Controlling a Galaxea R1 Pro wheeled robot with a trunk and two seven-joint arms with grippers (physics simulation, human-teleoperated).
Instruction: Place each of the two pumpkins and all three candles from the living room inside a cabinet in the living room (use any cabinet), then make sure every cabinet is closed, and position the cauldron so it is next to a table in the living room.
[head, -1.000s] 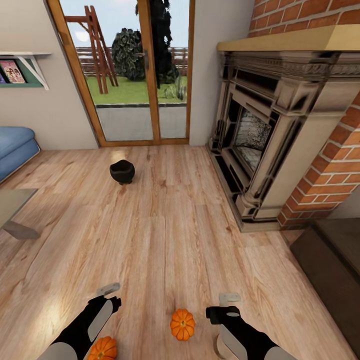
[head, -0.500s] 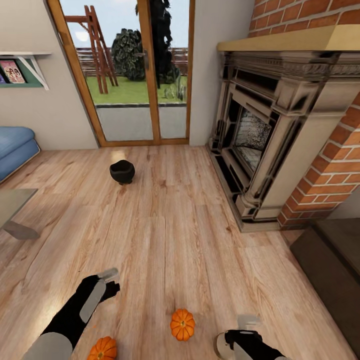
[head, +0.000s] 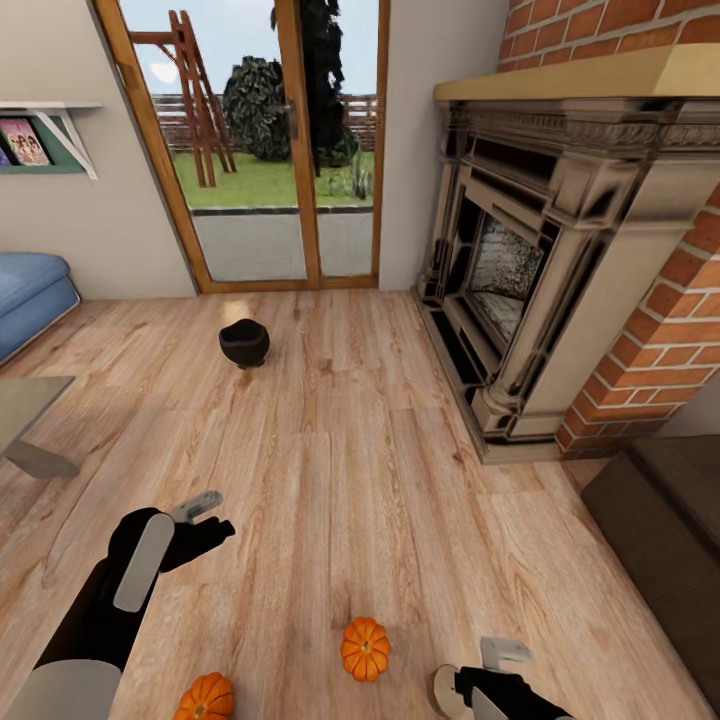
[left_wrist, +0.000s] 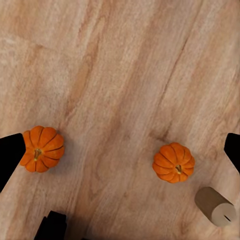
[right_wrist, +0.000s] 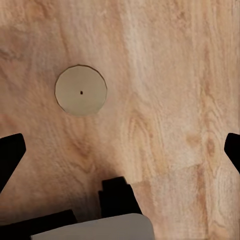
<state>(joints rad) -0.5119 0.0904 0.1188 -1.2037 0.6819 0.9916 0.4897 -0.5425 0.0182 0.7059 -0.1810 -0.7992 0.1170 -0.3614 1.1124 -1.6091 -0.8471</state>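
Head view: bare floor (head: 330, 480) around pumpkins (head: 365, 648).

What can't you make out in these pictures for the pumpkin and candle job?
- Left pumpkin, head view: cut off by the bottom edge.
- Candle, head view: mostly behind the right gripper.
- Table, head view: just a corner, cut by the left edge.
- Cabinet, head view: cut by the right edge; drawer fronts unseen.

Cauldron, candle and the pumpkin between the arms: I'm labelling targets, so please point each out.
cauldron (head: 244, 343), head view, on its black side wall.
candle (right_wrist: 80, 90), right wrist view, on its flat beige top.
pumpkin (head: 365, 648), head view, on its ribbed orange top.
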